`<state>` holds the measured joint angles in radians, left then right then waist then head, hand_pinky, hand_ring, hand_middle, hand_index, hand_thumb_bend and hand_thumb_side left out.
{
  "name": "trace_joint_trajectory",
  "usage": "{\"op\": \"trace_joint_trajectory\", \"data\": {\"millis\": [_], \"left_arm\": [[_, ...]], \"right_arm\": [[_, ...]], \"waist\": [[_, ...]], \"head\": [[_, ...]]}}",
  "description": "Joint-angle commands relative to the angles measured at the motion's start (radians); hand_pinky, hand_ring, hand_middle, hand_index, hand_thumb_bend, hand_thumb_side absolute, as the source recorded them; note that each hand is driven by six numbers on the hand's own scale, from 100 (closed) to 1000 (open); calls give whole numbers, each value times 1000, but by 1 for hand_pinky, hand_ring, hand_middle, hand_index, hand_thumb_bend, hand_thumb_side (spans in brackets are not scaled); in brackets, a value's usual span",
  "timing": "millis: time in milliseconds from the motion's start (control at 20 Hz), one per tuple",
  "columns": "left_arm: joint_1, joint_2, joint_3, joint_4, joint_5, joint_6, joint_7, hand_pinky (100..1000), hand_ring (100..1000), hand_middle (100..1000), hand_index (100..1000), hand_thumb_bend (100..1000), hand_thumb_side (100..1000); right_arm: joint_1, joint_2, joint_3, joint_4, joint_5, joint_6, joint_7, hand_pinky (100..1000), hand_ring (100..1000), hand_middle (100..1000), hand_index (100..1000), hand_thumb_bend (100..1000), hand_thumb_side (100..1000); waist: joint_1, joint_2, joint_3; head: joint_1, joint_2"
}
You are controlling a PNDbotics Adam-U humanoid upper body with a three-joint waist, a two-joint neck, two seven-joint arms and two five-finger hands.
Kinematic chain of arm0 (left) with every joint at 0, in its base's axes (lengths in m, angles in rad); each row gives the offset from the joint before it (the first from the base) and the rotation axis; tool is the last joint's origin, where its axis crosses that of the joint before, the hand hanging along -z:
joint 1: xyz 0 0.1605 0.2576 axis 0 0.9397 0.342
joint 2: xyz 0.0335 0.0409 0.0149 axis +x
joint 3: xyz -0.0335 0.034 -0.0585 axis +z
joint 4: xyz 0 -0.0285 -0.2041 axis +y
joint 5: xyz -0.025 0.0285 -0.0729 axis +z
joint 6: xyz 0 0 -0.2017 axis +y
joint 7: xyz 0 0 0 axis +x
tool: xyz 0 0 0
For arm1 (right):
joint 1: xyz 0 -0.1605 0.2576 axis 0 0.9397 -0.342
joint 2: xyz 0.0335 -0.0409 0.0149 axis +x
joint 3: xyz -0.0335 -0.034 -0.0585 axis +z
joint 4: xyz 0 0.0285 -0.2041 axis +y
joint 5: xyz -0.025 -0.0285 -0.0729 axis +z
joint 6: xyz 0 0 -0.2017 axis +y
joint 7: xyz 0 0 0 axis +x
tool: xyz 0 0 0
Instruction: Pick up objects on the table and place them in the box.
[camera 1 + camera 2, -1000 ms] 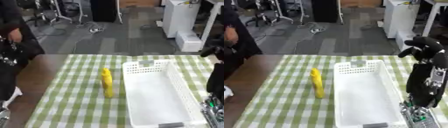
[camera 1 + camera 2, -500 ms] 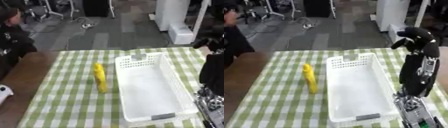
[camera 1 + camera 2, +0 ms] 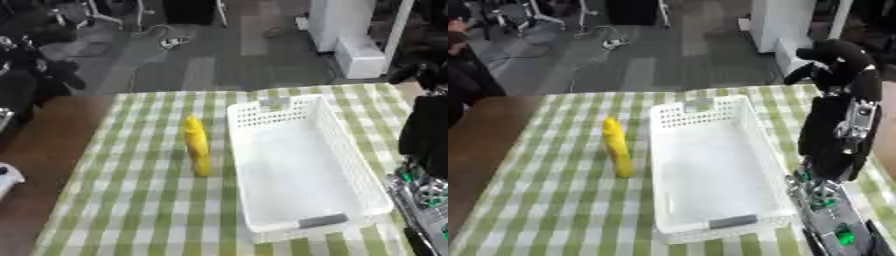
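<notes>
your right hand (image 3: 833, 62) is raised w/ fingers curled, holding nothing. yellow bottle (image 3: 197, 145) stands just left of the white box (image 3: 297, 165) on the checked cloth (image 3: 131, 200).

R hand (image 3: 833, 60) has stayed almost still over table's right edge (image 3: 833, 95).

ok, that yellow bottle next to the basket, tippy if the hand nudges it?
Probably. The yellow bottle looks tall and narrow, tapering toward the top, so a nudge high up could topple it. The checked tablecloth may let it slide less than bare wood would. It looks like light plastic. If it falls, the white basket beside it might stop a roll.
</notes>
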<state>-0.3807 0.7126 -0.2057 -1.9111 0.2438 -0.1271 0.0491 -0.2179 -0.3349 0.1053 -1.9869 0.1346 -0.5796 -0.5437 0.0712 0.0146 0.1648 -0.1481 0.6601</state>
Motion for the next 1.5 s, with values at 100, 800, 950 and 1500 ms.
{"op": "trace_joint_trajectory", "data": {"millis": [100,800,950,1500], "left_arm": [[-33,28,-8,56,-30,-2,-23,834,609,869,1000,398,793],[-86,16,-31,209,-138,-12,-61,903,664,899,1000,453,811],[-97,8,-33,233,-186,2,-29,942,668,899,1000,475,818],[-135,-39,-65,313,-259,49,-9,1000,720,921,1000,486,840]], "right_arm": [[-22,-9,1,-13,-3,-1,0,378,613,632,730,100,917],[-34,-6,3,-13,-11,0,3,379,613,632,730,100,916],[-35,-5,3,-13,-12,0,4,379,613,632,730,100,916],[-37,-4,6,-13,-17,1,10,379,613,632,730,100,916]], "waist": [[-1,-4,-2],[2,-2,-18],[2,-1,-20],[2,-1,-24]], "head": [[9,14],[21,22],[25,23],[36,32]]}}
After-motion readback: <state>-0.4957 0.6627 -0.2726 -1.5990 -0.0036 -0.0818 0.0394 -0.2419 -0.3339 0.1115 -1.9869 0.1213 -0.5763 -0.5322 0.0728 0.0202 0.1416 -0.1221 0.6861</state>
